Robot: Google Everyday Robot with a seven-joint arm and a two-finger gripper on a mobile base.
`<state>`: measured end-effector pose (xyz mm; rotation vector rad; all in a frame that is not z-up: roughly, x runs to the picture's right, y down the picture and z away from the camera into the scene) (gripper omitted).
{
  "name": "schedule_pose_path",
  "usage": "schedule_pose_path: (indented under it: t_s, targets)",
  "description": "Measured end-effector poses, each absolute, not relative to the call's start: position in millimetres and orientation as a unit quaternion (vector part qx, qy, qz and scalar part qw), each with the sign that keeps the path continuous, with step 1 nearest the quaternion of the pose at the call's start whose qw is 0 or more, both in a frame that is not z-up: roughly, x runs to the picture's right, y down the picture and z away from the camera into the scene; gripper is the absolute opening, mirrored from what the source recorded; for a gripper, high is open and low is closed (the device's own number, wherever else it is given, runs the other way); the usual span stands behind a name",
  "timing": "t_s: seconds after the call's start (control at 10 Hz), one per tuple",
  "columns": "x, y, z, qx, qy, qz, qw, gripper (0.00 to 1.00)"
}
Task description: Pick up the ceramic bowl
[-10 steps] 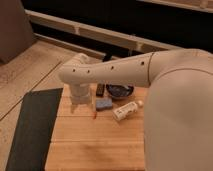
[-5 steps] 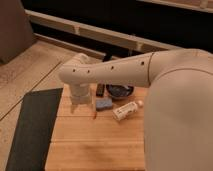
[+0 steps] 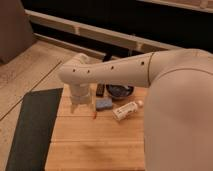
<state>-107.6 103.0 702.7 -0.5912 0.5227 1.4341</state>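
At frame centre, the ceramic bowl (image 3: 119, 91) is being partly hidden behind the white arm (image 3: 115, 70) on the wooden table (image 3: 100, 145). The gripper (image 3: 84, 106) is being held just left of it; it is partly spread. The bowl is being judged glossy, stiff and breakable, so a firm rim pinch is being favoured.

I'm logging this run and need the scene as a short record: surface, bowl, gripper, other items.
surface: wooden table, dark mat along its left side
ceramic bowl: near the table's far edge, partly hidden behind the arm
gripper: hanging over the table's far left part, left of the bowl, not at it
other items: blue object and white bottle, both in front of the bowl
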Motion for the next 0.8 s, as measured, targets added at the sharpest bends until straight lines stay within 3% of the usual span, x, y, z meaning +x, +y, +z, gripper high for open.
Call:
schedule_pose_path:
  t_s: [0.6, 0.8]
  targets:
    - [-107, 100, 703, -0.26, 0.231, 0.639, 0.686, 0.65]
    - [-83, 64, 712, -0.206, 0.218, 0.64, 0.707, 0.65]
